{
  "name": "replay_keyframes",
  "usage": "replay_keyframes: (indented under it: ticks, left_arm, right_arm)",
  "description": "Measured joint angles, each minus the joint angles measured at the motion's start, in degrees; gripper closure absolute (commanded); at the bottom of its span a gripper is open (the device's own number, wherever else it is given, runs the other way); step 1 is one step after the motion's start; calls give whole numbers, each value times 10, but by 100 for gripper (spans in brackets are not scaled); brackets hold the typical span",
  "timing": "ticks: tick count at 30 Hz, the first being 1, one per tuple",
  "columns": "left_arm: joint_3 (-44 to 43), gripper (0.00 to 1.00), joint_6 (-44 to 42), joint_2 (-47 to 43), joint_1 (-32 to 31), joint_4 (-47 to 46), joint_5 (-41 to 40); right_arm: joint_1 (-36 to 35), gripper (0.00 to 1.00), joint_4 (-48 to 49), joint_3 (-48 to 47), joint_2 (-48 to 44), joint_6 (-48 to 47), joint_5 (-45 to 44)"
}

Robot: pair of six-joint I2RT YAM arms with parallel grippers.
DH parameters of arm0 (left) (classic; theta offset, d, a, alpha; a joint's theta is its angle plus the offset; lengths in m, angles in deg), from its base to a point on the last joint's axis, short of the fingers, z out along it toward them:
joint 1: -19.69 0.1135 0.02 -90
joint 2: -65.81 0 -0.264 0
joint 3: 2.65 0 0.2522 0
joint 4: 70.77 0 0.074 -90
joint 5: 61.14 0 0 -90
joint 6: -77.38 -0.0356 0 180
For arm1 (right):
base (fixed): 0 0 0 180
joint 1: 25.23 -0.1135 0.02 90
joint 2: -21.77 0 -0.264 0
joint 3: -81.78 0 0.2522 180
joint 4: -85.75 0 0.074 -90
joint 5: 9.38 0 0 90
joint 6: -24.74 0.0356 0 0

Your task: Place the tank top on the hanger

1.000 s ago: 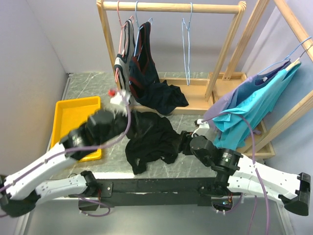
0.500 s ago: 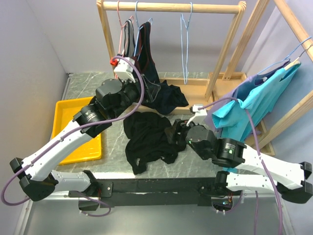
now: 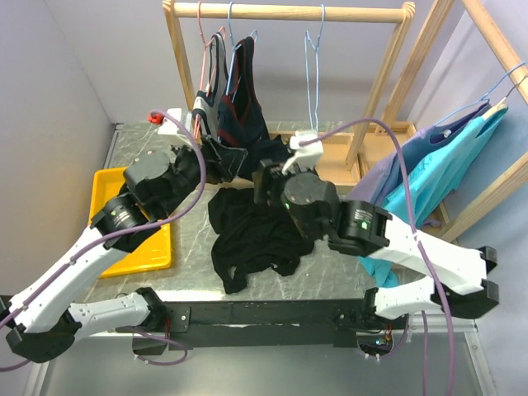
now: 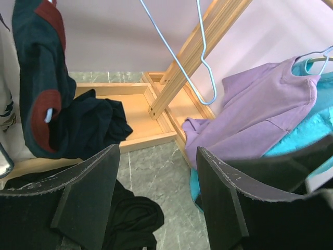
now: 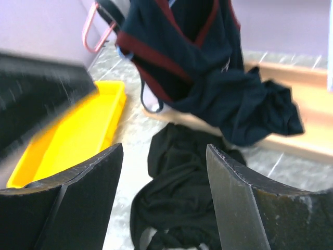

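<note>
The black tank top (image 3: 252,235) lies crumpled on the marble table, also seen in the right wrist view (image 5: 187,192) and at the lower left of the left wrist view (image 4: 130,224). The light-blue hanger (image 3: 313,74) hangs bare on the rack rail; its lower corner (image 4: 212,101) shows in the left wrist view. My left gripper (image 3: 221,162) (image 4: 158,151) is open and empty, up beside the hanging clothes, left of the hanger. Above the tank top's far edge, my right gripper (image 3: 266,183) (image 5: 164,148) is also open and holds nothing.
A wooden rack (image 3: 289,11) stands at the back with a pink hanger (image 3: 202,58) and a red-trimmed dark top (image 3: 243,107). A dark bundle (image 3: 285,161) lies on the rack's base. A yellow tray (image 3: 124,219) sits left. Purple and teal garments (image 3: 429,173) hang right.
My left arm has risen a little at the rack's left side. My right arm has risen above the tank top, which has stayed on the table.
</note>
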Motion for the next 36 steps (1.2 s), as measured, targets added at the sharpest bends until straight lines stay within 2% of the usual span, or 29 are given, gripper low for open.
replay_keyframes:
  ticks: [3, 8, 12, 15, 24, 31, 36]
  left_arm:
    - [9, 34, 0, -10, 1, 0, 0]
    - [28, 34, 0, -23, 2, 4, 1]
    - [45, 34, 0, -38, 2, 12, 1]
    - [48, 34, 0, -45, 2, 16, 1]
    - [61, 34, 0, -59, 2, 16, 1]
    - [63, 34, 0, -59, 2, 19, 2]
    - [65, 33, -1, -64, 2, 28, 1]
  right_arm:
    - [21, 29, -11, -67, 42, -33, -4]
    - [118, 30, -26, -180, 82, -73, 24]
    - [174, 37, -29, -190, 67, -83, 58]
    - [221, 37, -37, -205, 66, -87, 117]
    - [376, 44, -52, -277, 124, -99, 259]
    - [417, 48, -74, -390, 241, -101, 320]
    - [421, 48, -83, -388, 270, -101, 308]
